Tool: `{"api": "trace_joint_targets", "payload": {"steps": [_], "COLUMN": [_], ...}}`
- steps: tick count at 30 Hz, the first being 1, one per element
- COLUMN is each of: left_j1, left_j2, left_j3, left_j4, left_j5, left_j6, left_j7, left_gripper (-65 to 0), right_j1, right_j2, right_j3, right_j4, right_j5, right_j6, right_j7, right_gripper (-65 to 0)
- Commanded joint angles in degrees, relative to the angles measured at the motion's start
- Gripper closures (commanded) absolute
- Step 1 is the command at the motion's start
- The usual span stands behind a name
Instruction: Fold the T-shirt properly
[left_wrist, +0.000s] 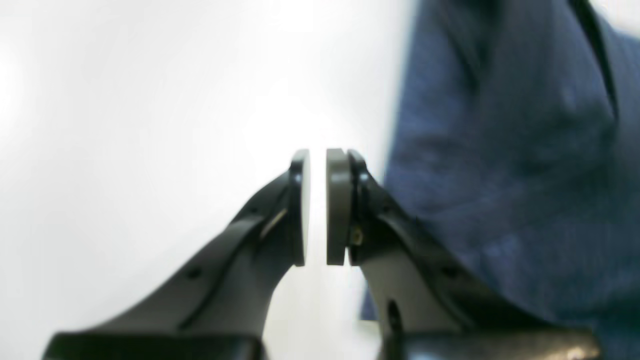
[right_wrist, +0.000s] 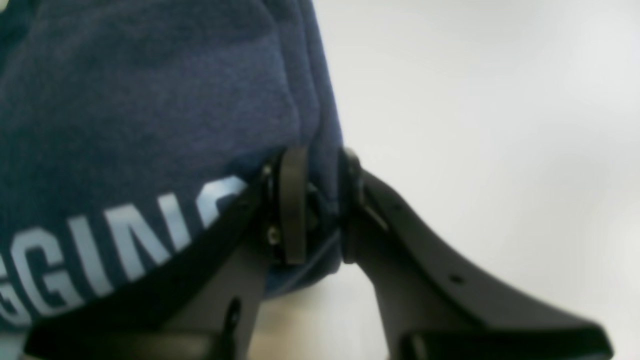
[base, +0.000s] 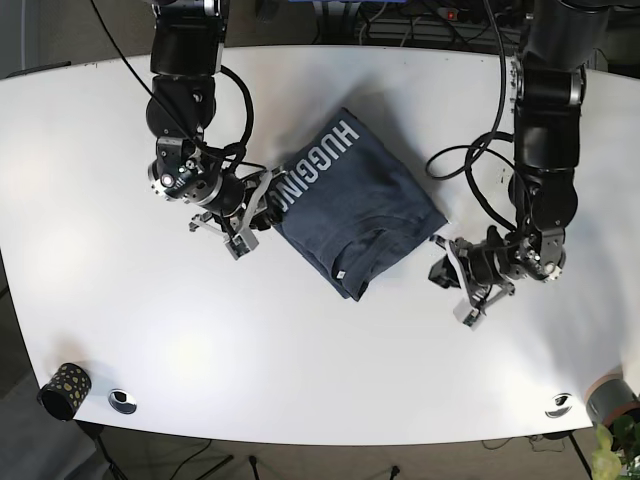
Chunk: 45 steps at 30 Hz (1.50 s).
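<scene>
- T-shirt (base: 350, 205): navy, folded into a rough rectangle, lying at an angle mid table (base: 320, 360), white "HUGGING" lettering near its upper-left edge. Small white tag shows at the lower edge.
- My right fingers (right_wrist: 315, 205) are clamped on the shirt's edge by the lettering; right wrist view shows blue cloth pinched between the pads (right_wrist: 294, 205), letters "GGING" just beside them. In base view that's my arm on the left of the pic, fingers (base: 262, 195) right at the shirt's left corner.
- My left fingers (left_wrist: 318, 207): narrow gap, nothing between them, only bare white table behind. Shirt cloth (left_wrist: 510, 150) lies just to the side of them, blurry; can't tell if the outer pad touches it.
- Base view: left fingers (base: 452, 270) sit just off the shirt's right corner, over the table.
- Around: black cup w/ yellow dots (base: 63, 388) at the near-left table edge, small metal ring (base: 123, 400) beside it, another ring (base: 560, 404) near-right, a grey pot w/ a plant (base: 612, 408) at the near right corner. All well apart from the shirt.
- Black cables (base: 470, 165) loop over the table by my left arm, near the shirt's right side.
</scene>
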Motion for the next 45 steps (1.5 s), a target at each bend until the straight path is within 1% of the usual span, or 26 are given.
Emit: {"api": "trace_joint_targets", "payload": {"steps": [1,3,5,9,13,14,16,20,23,26,27,28,31,34,36,39,41,42,43,45], "left_j1": [-2.74,-2.82,-1.51,1.40,5.35,6.67,8.78,12.74,14.85,16.52,16.96,17.48,18.63,19.51,20.12,20.21,20.30,20.56,21.35,22.58], "left_j2": [0.20,0.20,0.20,1.52,4.50,4.94,5.03,5.30,6.79,7.05,7.14,7.14,7.76,9.08,9.08,8.72,8.72,8.72,8.72,8.64], "left_j3": [-0.20,-0.64,-2.40,-7.23,-10.84,-11.19,-10.57,-10.22,-10.22,-10.22,-10.22,-10.22,-10.22,-10.22,-10.31,-10.49,-10.49,-10.40,-10.22,-10.14], "left_j4": [2.74,5.38,8.98,15.49,22.34,24.37,27.36,32.89,36.06,38.96,39.58,40.28,41.60,42.30,42.30,41.77,41.51,41.16,41.16,41.33], "left_j5": [-1.44,-1.44,-1.44,-1.44,-1.00,-1.00,-1.00,-1.09,-1.17,-1.17,-1.09,-1.09,-1.09,-1.00,-1.00,-1.00,-1.00,-1.00,-0.91,-0.82], "left_j6": [-0.30,-0.30,-0.30,-0.30,-0.30,-0.30,-0.30,-0.30,2.47,4.41,4.76,5.37,7.92,11.44,13.46,14.52,14.52,14.52,14.52,14.52], "left_j7": [-1.37,-1.20,1.09,6.63,9.53,9.61,9.61,9.61,9.61,9.61,9.61,9.61,9.44,9.26,9.26,9.17,9.09,9.00,8.30,6.54], "left_gripper": [-4.2,-4.2,-4.2,-4.3,-4.3,-4.3,-4.3,-4.3,-4.4,-4.4,-4.4,-4.6,-11.3,-20.0,-23.9,-24.0,-24.0,-24.0,-24.2,-24.2], "right_j1": [-0.85,-2.61,-3.84,-4.01,-2.61,-2.61,-2.69,-4.80,-6.91,-9.11,-9.55,-9.82,-10.17,-10.17,-10.08,-9.73,-9.82,-9.99,-10.08,-10.08], "right_j2": [-0.53,-0.53,-0.62,-0.62,-0.18,0.35,0.53,0.53,0.44,0.17,-0.18,-1.23,-3.87,-6.24,-7.30,-7.39,-7.30,-6.86,-6.51,-6.16], "right_j3": [-2.41,-5.13,-6.89,-6.98,-6.54,-5.66,-5.22,-7.24,-11.20,-15.77,-17.00,-18.85,-22.45,-24.65,-24.83,-24.39,-22.54,-20.61,-18.67,-16.65], "right_j4": [3.74,6.29,9.02,12.27,12.54,12.54,12.45,12.45,12.45,12.54,12.54,12.45,12.36,12.36,12.54,12.71,12.80,13.24,13.50,13.59], "right_j5": [0.76,0.76,0.76,0.76,0.41,0.32,0.41,0.32,0.67,0.67,0.76,0.76,0.32,0.23,0.23,0.23,0.23,0.50,0.76,0.76], "right_j6": [0.45,0.45,0.45,0.45,0.45,0.45,0.45,0.45,0.45,0.45,0.45,0.45,0.45,0.45,0.45,0.45,0.45,0.45,0.45,0.45], "right_j7": [0.25,-0.02,-0.02,-0.98,-2.30,-2.30,-2.30,-2.83,-2.83,-2.83,-2.83,-2.83,-2.83,-2.83,-2.83,-2.83,-2.83,-2.83,-3.09,-3.09], "right_gripper": [-9.4,-9.4,-9.4,-9.4,-9.4,-9.4,-9.4,-9.4,-9.4,-9.4,-9.4,-9.4,-9.4,-9.4,-9.4,-9.4,-9.4,-9.4,-9.4,-9.4]}}
